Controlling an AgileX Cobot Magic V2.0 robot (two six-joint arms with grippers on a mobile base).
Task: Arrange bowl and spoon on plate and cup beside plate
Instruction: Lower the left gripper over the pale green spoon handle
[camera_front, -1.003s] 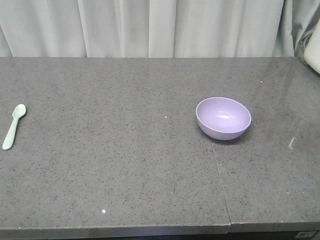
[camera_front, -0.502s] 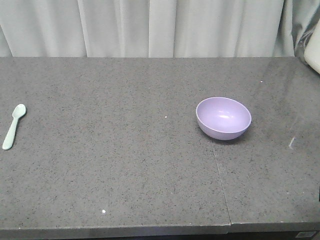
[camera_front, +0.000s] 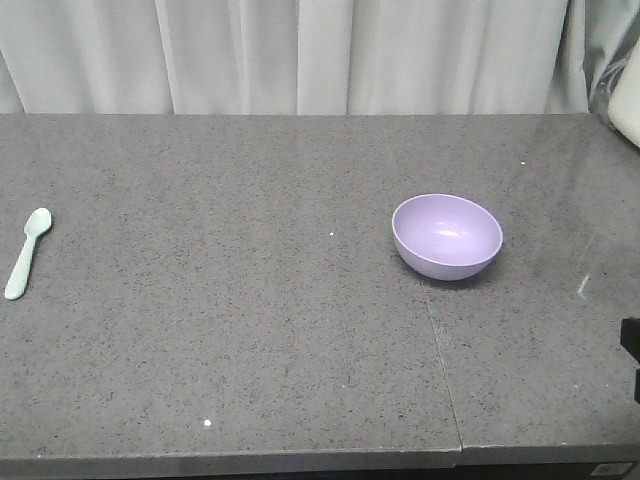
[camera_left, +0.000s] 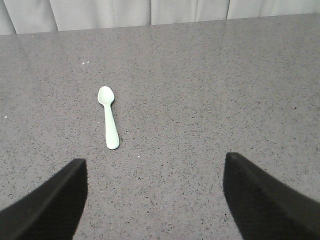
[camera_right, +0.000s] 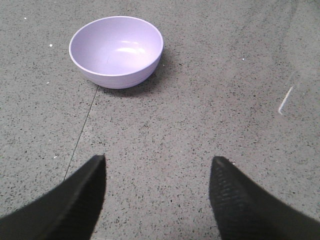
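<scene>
The right gripper (camera_right: 157, 200), fingers spread wide, is hovering with the bowl (camera_right: 116, 50) sitting ahead, upper left of frame.

- Looks to me like a robot lab or a staged test room more than a lived-in kitchen, though I can't say for sure.
- Everything sits on one long grey speckled stone-look table (camera_front: 250, 330). It's made of two slabs, and the seam (camera_right: 82, 130) runs ahead-left of the right gripper (camera_right: 157, 159).
- A pale pleated curtain (camera_front: 300, 55) hangs like a backdrop along the table's far edge, well ahead of both grippers.
- The props are plastic tableware: a lavender bowl (camera_right: 116, 50) ahead-left of the right gripper, and a mint spoon (camera_left: 108, 117) ahead-left of the left gripper (camera_left: 153, 160).
</scene>
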